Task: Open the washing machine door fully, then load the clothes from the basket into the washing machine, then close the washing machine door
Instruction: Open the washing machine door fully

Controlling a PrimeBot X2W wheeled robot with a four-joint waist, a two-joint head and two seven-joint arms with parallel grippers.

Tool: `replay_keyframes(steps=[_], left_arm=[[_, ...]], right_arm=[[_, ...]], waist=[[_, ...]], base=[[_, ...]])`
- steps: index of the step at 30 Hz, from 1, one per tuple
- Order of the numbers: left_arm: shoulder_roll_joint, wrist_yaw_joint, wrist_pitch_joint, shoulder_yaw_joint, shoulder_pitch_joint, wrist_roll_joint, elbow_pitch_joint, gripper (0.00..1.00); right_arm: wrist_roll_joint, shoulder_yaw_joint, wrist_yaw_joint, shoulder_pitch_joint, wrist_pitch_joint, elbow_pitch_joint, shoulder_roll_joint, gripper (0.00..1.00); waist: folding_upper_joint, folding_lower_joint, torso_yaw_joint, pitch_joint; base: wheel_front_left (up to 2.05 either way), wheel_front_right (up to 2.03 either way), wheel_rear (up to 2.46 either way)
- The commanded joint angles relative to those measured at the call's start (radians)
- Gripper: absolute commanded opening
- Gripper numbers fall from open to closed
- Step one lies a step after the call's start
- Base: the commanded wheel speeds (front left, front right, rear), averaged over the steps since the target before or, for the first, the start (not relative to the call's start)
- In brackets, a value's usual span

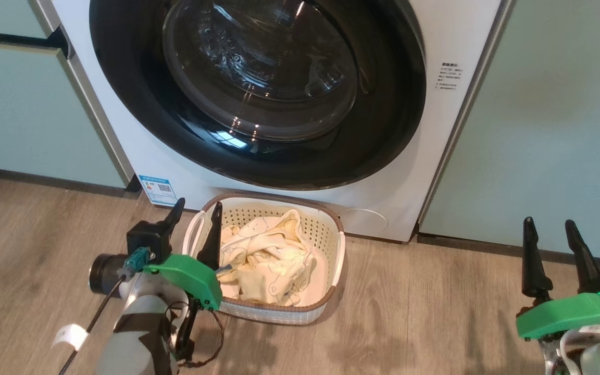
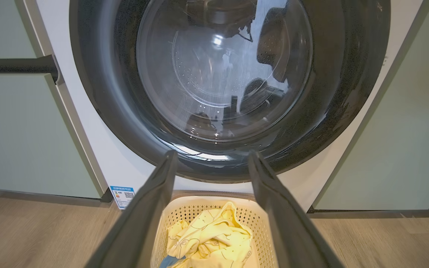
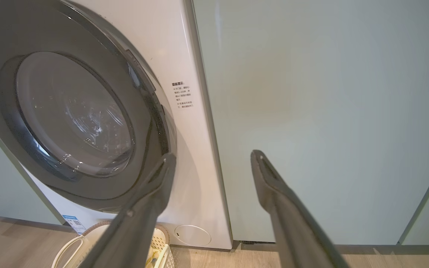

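A: Leftmost, the left gripper is spread wide with nothing in it. It hangs over the left rim of the basket.
B: Clothes?
A: The clothes are heaped in the basket. It sits on the floor just in front of the washing machine.
B: Door?
A: The washing machine door looks shut, so opening it is the step.
B: Right side?
A: The right gripper is spread and empty too, low by the green cabinet and well apart from the door.
B: How should it go?
A: Likely the right gripper hooks a finger in the notch at the door's right edge. It pulls straight out, then swings the door fully left, keeping clear of the basket below.
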Motion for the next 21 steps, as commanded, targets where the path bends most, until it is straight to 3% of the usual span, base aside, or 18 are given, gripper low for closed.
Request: replay_keyframes(steps=[1, 21], left_arm=[[0.024, -0.003, -0.006, 0.034, -0.04, 0.011, -0.031, 1.0], [0.024, 0.003, -0.006, 0.037, -0.027, 0.023, -0.057, 1.0]], right_arm=[[0.006, 0.029, -0.003, -0.049, -0.01, -0.029, -0.009, 1.0], [0.012, 0.021, -0.003, -0.044, -0.01, -0.034, -0.009, 1.0]], waist=[[-0.0001, 0.0, -0.002, 0.0], [-0.0001, 0.0, -0.009, -0.003]], base=[[0.44, 0.44, -0.89], [0.04, 0.04, -0.09]])
